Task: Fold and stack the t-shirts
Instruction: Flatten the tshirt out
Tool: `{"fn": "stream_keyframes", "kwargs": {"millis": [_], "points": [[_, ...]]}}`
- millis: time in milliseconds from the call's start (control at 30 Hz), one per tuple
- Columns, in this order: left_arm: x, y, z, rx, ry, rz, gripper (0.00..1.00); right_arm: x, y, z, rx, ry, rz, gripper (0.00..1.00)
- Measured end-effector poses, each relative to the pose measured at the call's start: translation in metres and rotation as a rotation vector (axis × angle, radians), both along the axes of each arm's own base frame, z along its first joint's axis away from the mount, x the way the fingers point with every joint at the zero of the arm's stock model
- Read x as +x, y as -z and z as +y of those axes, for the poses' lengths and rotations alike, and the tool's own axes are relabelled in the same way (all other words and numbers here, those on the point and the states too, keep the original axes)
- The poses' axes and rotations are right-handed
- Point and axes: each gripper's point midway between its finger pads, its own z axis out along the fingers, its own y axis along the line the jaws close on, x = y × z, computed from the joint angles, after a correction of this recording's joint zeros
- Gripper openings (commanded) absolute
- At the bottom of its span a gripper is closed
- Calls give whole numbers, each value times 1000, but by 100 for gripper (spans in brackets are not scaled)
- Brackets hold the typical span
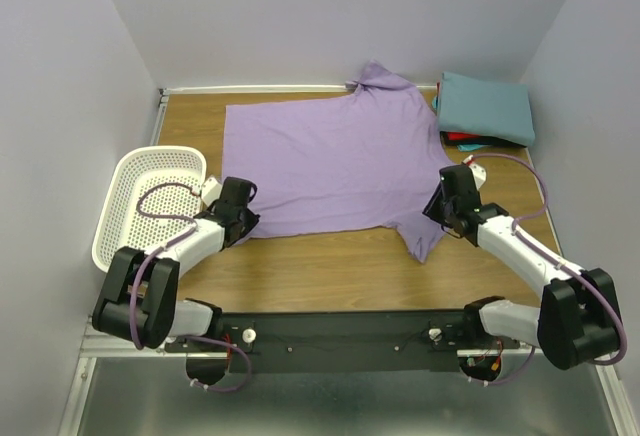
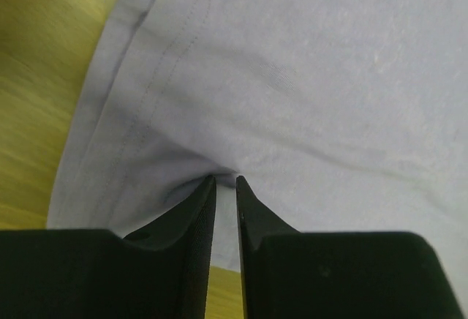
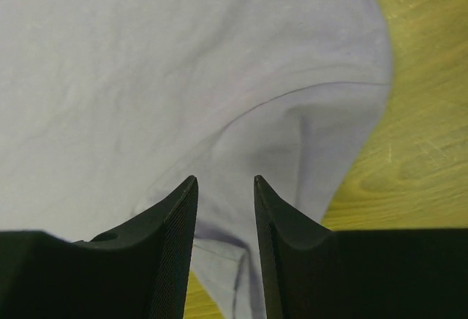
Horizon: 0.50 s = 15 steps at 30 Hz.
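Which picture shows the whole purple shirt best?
The top view: the purple shirt lies spread out whole on the table. Both wrist views show only a close-up patch near its edge.

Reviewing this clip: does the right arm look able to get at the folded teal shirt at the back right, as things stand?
Probably yes. The teal t-shirt lies uncovered at the table's back right, just beyond the right hand, with nothing standing between them. That hand, though, sits over the lavender t-shirt.
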Motion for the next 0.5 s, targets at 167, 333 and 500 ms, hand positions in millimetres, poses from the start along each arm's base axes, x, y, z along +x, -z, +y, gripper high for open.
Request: {"fn": "stream_keyframes", "kwargs": {"millis": [167, 333, 500], "points": [[11, -1, 30, -1, -68, -20, 26, -6, 5, -6, 5, 30, 26, 48], [12, -1, 59, 33, -115, -16, 26, -10, 8, -15, 19, 73, 42, 47], [12, -5, 63, 58, -81, -21, 26, -20, 19, -14, 55, 76, 83, 45]]}}
